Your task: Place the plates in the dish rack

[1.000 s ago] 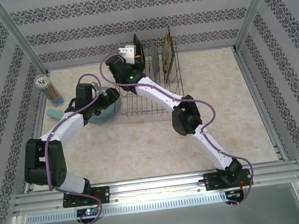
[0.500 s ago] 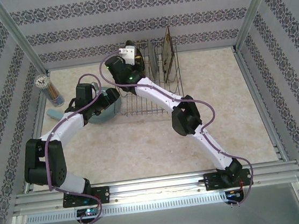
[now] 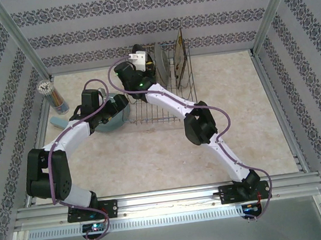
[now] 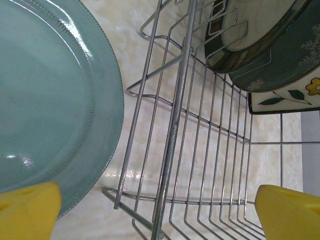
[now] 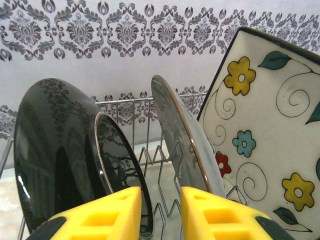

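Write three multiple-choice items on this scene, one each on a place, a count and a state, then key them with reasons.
1. Relative to the rack, the blue plate lies:
A. inside it
B. beside it, on the table
C. on top of it

2. Plates standing in the rack:
A. one
B. three
C. five

3. The left pincer is:
A. open
B. shut on the blue plate
C. shut on a rack wire

Key:
1 B: the blue plate lies flat outside the rack's wire wall.
2 B: the dark plate, grey plate and floral plate stand on edge in it.
3 A: its yellow fingers stand wide apart.
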